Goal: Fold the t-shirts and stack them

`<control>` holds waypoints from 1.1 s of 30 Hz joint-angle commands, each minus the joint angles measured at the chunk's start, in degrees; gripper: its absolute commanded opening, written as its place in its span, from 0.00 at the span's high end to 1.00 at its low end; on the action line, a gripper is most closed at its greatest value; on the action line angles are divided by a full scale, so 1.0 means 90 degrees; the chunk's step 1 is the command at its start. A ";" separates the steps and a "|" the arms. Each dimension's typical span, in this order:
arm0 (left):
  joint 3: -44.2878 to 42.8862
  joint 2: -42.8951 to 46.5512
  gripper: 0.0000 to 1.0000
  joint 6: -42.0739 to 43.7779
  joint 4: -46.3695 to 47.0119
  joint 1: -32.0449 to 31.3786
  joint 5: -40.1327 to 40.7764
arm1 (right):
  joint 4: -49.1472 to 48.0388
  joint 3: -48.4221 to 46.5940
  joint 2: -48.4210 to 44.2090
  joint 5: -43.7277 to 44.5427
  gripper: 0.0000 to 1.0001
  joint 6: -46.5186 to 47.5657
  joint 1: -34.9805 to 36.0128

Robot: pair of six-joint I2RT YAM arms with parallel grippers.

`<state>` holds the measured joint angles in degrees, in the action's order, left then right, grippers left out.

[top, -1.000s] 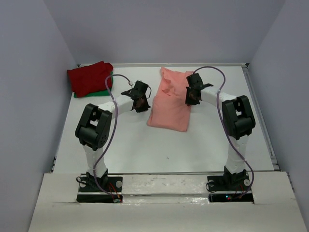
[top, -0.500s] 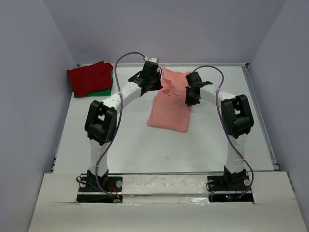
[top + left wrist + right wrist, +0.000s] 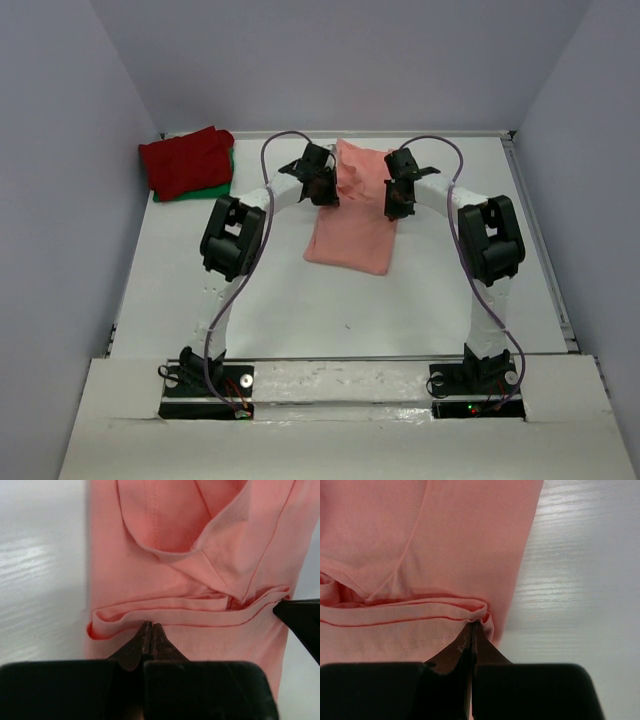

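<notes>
1. The pink shirt lies on the white table, a little toward 12 o'clock from the middle. It is a long narrow pad, with its near end slanting a little toward 7 o'clock.
2. The left claw sits at the shirt's 10 o'clock edge, with the arm arched over from the 7 o'clock corner.
3. In the left wrist view, the left claw has its fingers pressed together. Their tips rest against a loose rolled fold that runs across the cloth. No cloth shows between them.
4. The right claw sits at the shirt's 3 o'clock edge, across from the left one.
5. In the right wrist view, the right claw is also pressed together. Its tips butt against the bunched end of the same rolled fold, right at the cloth's side edge. Whether any cloth is caught between them cannot be told.
6. The dark red shirt lies folded in the table's 10 o'clock corner, well apart from both claws.
7. The green shirt lies under the red one, showing only as a strip along its near and right edges.
</notes>
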<state>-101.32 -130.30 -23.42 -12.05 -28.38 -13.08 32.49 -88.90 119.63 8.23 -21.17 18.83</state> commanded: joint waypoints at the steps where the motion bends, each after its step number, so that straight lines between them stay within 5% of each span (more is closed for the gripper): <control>1: -0.0946 -0.0364 1.00 0.0034 -0.0533 0.0077 0.0034 | 0.0775 -0.0005 0.0184 -0.0074 1.00 0.0096 0.0104; 7: -0.1732 -0.1167 1.00 -0.0444 -0.2225 0.0068 0.0974 | 0.0999 -0.0219 0.0203 -0.0045 1.00 0.0164 0.0105; 23: 0.1675 0.0366 1.00 -0.1040 -0.1493 0.0097 0.1834 | 0.1400 -0.0708 0.0350 -0.0035 1.00 0.0262 0.0105; 33: 0.2566 0.1011 1.00 -0.1167 -0.1219 0.0097 0.1912 | 0.1156 0.0073 0.0008 -0.0191 1.00 0.0116 0.0231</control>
<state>-83.33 -119.81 -35.27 -10.76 -28.40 -1.76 40.18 -92.64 121.14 5.76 -19.97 20.01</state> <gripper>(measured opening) 0.010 0.009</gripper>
